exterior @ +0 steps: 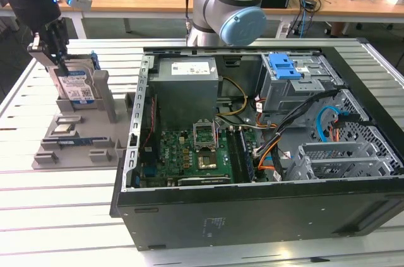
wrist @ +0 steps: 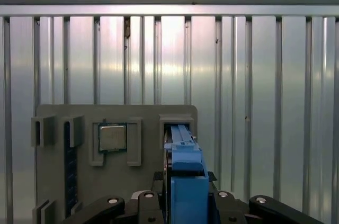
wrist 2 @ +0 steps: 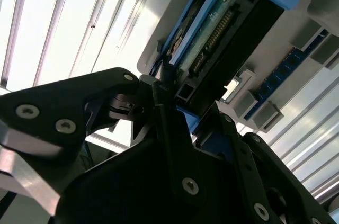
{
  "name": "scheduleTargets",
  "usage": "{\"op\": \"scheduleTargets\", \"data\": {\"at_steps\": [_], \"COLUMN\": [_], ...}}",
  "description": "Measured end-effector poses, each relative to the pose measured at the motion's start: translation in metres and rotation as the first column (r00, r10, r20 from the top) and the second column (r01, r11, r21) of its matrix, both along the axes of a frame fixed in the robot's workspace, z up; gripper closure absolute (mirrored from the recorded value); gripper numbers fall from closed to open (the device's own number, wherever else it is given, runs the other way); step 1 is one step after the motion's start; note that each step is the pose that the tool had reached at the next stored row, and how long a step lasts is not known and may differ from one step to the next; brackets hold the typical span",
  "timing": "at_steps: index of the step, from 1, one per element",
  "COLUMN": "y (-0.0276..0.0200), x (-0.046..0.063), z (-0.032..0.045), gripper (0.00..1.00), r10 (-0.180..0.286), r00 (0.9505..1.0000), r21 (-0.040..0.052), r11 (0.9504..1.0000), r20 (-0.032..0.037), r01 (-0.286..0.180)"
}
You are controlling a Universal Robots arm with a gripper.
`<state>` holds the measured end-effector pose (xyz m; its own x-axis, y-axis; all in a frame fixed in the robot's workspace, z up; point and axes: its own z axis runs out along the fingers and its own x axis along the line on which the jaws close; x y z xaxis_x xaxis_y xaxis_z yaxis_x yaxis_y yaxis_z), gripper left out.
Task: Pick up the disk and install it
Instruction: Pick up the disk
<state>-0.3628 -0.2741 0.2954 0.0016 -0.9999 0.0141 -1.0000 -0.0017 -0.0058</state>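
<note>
The disk [exterior: 77, 84], silver-grey with a white and blue label and blue side rails, stands on edge in a slot of the grey holder [exterior: 44, 153] at the exterior view's left. My gripper [exterior: 55, 52] comes down on its upper edge and is shut on it. In the first wrist view the disk's blue rail [wrist: 185, 166] runs between the black fingers [wrist: 153, 192]. In the second wrist view the disk's connector end [wrist 2: 222, 28] sits just beyond the gripper [wrist 2: 180, 102]. The disk's lower edge still rests in the holder.
The open computer case [exterior: 252, 210] lies at the exterior view's right, with a motherboard [exterior: 196, 153], a grey power-supply box [exterior: 186, 74] and a metal cage with a blue bracket [exterior: 284, 65]. The holder also carries a processor chip [wrist: 112, 137] and a memory stick [wrist: 67, 171]. The table is ribbed aluminium [wrist: 254, 102].
</note>
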Motion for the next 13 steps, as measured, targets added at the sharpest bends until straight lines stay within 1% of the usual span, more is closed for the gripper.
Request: {"op": "scheduleTargets", "data": {"at_steps": [3, 6, 9, 13], "y": [0.0006, 0.0014, 0.002, 0.0023], "x": [0.0, 0.0, 0.0, 0.0], "z": [0.0056, 0.0148, 0.0203, 0.0254], "gripper": [0.64, 0.64, 0.64, 0.64], "r10": [0.0, 0.0, 0.0, 0.0], "r00": [1.0, 1.0, 1.0, 1.0], "r21": [0.0, 0.0, 0.0, 0.0], "r11": [1.0, 1.0, 1.0, 1.0], "r20": [0.0001, 0.0, 0.0, 0.0001], "r01": [0.0, 0.0, 0.0, 0.0]}}
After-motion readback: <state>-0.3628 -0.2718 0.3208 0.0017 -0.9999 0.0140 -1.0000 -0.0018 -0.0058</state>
